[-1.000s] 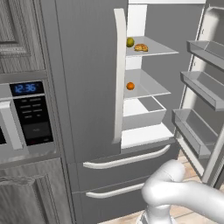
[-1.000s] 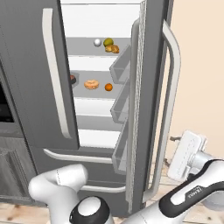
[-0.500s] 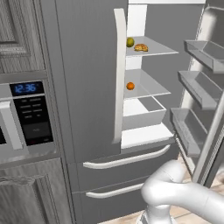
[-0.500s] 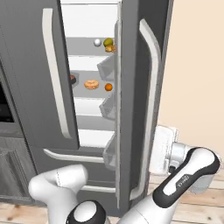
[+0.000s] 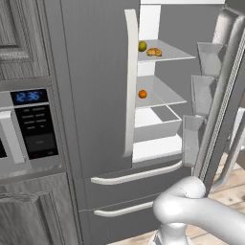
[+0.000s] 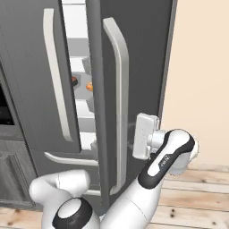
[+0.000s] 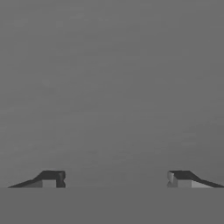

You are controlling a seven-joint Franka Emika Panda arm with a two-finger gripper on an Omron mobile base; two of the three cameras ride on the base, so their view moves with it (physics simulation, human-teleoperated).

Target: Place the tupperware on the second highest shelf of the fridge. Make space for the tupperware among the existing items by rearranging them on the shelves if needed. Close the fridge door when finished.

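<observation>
Shelf: the second highest shelf (image 5: 165,98), at centre of the left base view, carries a small orange (image 5: 142,94). The tupperware is hidden, so you cannot confirm its place.
Door: the fridge's right door (image 6: 134,44) stands part shut, with a narrow gap at upper centre of the right base view.
Jaws: the gripper (image 7: 116,180) is spread wide, holds nothing, and lies flat against the door's grey face.
Push: press square to the panel and follow the door's arc until the gap is gone. Don't let the tips slide toward the handle (image 6: 117,89).

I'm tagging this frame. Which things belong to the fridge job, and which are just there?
Job:
fridge door, part shut
end effector, open, at the door's outside
shelves
green fruit
pastry
orange

Just there:
wall oven
cabinet
</observation>
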